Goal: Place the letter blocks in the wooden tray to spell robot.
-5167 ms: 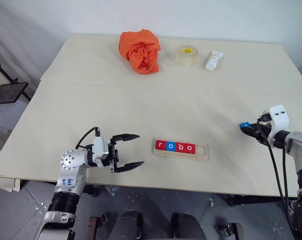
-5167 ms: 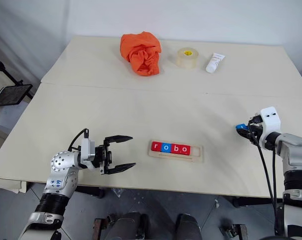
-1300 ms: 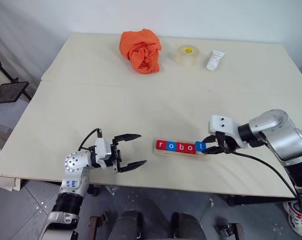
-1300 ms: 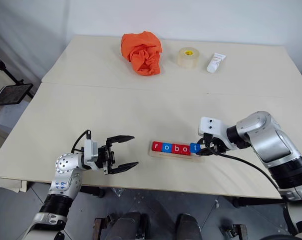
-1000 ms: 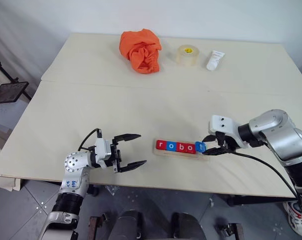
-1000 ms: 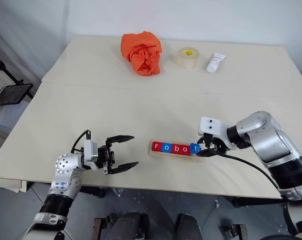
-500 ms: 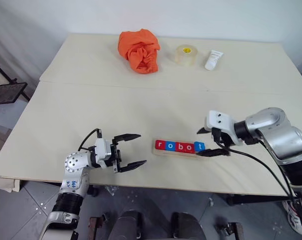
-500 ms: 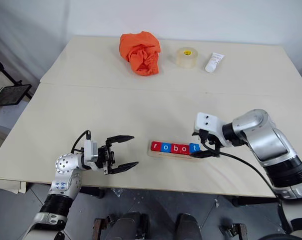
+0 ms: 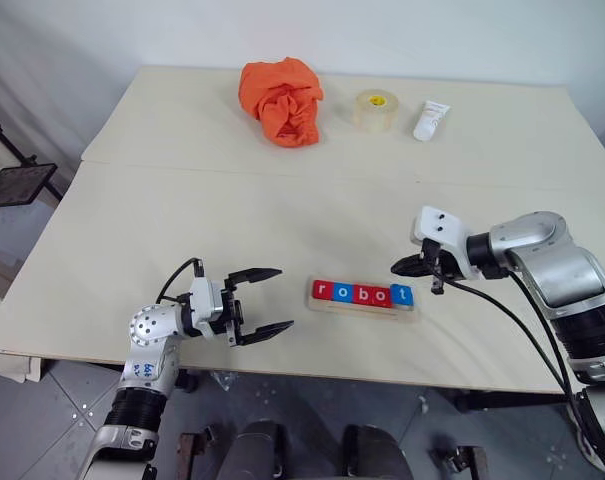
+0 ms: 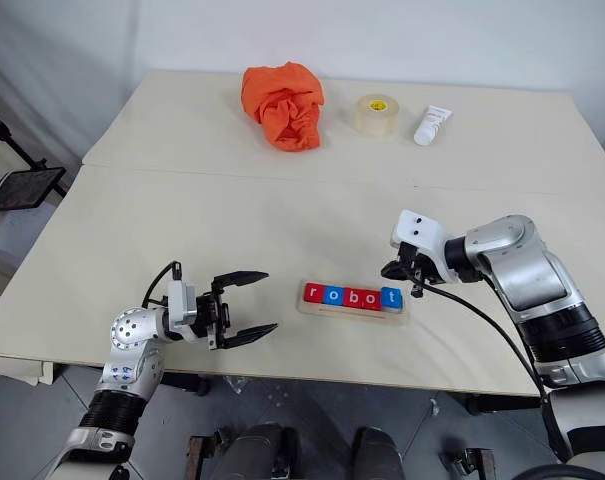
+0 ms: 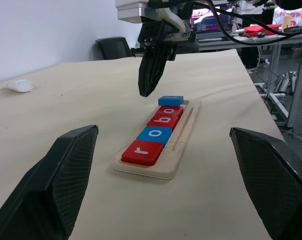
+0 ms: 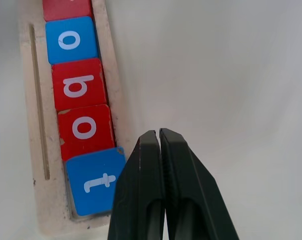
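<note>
Spelling step judged all but done: five letter blocks lined up in the wooden tray near the front edge of the worktop, reading r-o-b-o-t. What remains looks like a check of the last tile and a retreat of the arm.

Starting at the left: left tool held level just off the worktop's front edge, pointing right toward the tray, well apart from it, black fingers spread wide and empty. Forearm low, wrist turned inward, no contact with anything.

Next, the tray, lying lengthwise left to right. Red r block at the left end, then blue o block, red b block, red o block, and blue t block at the right end. In the left wrist view the t tile seems to sit a little higher than its neighbours, possibly tilted or not fully seated in the groove; hard to tell for sure. If so, next move calls for a gentle downward press or nudge on that tile, without shoving the row leftward.

Further right: right tool hovering just behind and above the t block, fingers pressed together, gripping nothing, angled downward and leftward. Right arm bent in from the right edge, elbow out, cable trailing below.

Far side of the worktop: orange cloth, tape roll, white tube, all well apart from the tray.
</note>
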You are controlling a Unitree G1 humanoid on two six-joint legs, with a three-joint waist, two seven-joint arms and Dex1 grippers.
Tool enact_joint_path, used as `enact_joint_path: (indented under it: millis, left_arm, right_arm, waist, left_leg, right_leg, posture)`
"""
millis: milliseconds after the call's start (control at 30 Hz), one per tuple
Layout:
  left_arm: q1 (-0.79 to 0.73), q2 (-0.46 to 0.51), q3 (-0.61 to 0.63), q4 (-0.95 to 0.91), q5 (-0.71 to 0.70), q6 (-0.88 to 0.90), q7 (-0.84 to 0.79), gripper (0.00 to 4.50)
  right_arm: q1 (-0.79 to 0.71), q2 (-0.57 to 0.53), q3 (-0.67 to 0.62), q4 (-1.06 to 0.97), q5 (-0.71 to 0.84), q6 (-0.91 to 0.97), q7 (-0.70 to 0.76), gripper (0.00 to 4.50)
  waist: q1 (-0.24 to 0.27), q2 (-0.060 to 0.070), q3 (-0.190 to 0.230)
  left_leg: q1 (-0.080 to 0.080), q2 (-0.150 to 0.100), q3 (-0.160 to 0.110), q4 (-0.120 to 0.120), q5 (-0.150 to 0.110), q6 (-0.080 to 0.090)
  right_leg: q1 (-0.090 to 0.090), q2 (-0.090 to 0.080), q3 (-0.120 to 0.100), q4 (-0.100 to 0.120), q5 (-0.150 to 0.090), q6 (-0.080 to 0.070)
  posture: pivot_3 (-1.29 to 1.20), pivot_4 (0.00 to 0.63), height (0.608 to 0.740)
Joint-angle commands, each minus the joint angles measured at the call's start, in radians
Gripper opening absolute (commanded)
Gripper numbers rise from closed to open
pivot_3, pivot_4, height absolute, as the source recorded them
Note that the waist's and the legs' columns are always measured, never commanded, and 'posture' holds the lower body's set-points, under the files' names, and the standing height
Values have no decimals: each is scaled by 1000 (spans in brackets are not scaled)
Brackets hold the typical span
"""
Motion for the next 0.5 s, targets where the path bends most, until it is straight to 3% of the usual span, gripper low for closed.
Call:
enact_joint_path:
  millis: [33, 500]
  left_arm:
    - [15, 6, 5, -39, -1, -2, 8, 4500]
    - [5, 6, 0, -41, 1, 8, 16, 4500]
  right_arm:
    - [28, -22, -12, -28, -6, -20, 9, 22]
    - [65, -36, -75, -137, 30, 37, -16, 22]
  waist:
    - [0, 0, 0]
    - [1, 0, 0]
  left_leg:
    - [0, 0, 0, 0, 0, 0]
    - [0, 0, 0, 0, 0, 0]
  right_leg:
    - [0, 0, 0, 0, 0, 0]
    - [0, 0, 0, 0, 0, 0]
  posture:
    - [0, 150, 740]
    - [0, 150, 740]
